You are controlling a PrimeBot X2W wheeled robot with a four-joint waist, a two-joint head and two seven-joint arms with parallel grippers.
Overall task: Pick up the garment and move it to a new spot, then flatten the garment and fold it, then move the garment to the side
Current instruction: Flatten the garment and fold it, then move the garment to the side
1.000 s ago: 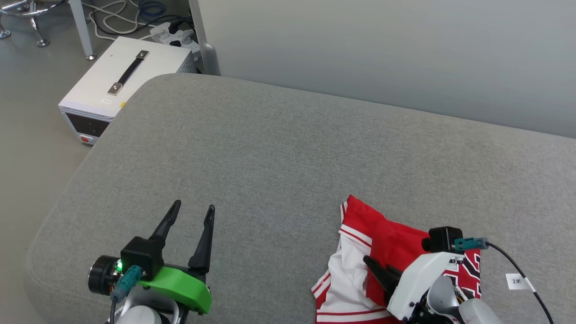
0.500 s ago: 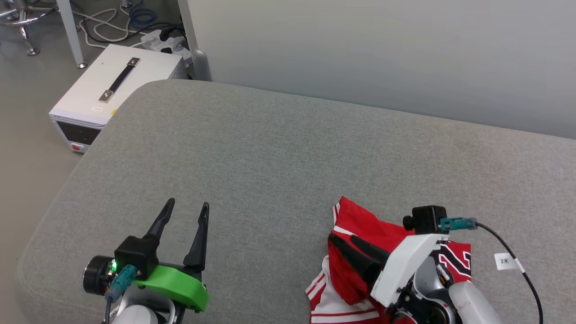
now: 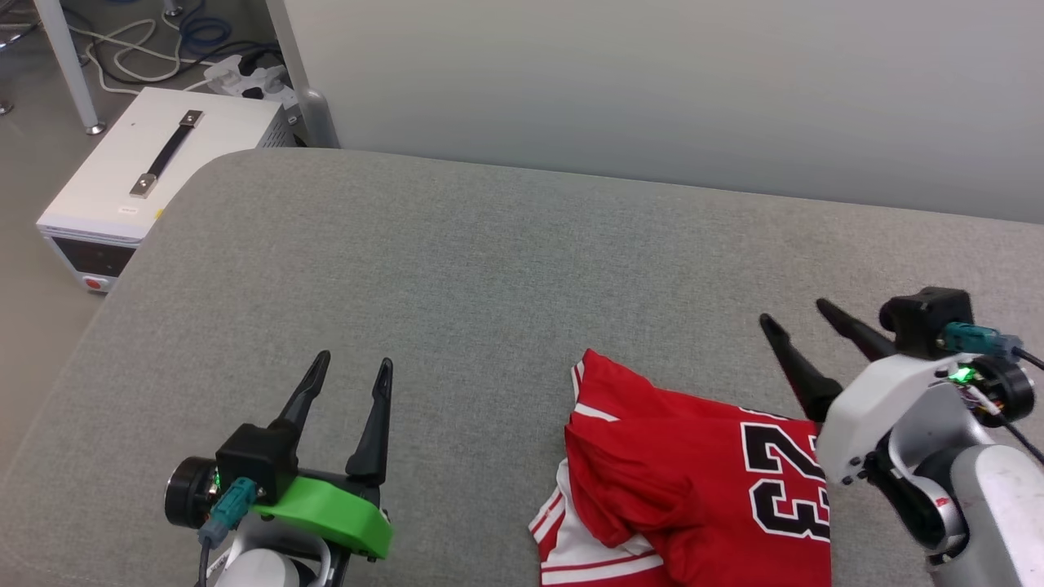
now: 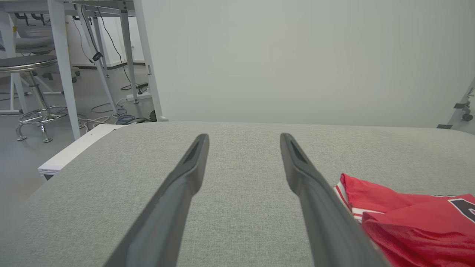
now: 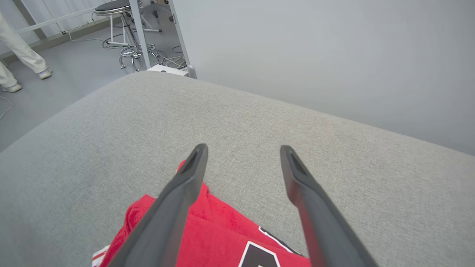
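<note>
The garment point(image 3: 693, 481) lies folded on the grey padded surface point(image 3: 489, 269) at the lower middle-right, red with a black white-outlined number facing up and white striped sleeve trim at its left edge. It appears again in the left wrist view point(image 4: 408, 218) and the right wrist view point(image 5: 207, 237). My right gripper point(image 3: 795, 314) is open, raised just beyond the garment's far right corner, with nothing between its fingers. My left gripper point(image 3: 355, 363) stands open over bare surface to the garment's left, holding nothing.
A white box with a black handle point(image 3: 155, 171) sits on the floor off the surface's far left corner, by cables and a power strip point(image 3: 236, 77). A pale wall point(image 3: 652, 90) backs the surface. A stool point(image 5: 122, 22) and a person's legs point(image 5: 18, 55) are beyond.
My right gripper opened, let go of the garment and lifted off to the right; the garment now lies with its number uncovered. The head camera also shifted. The left gripper kept its pose.
</note>
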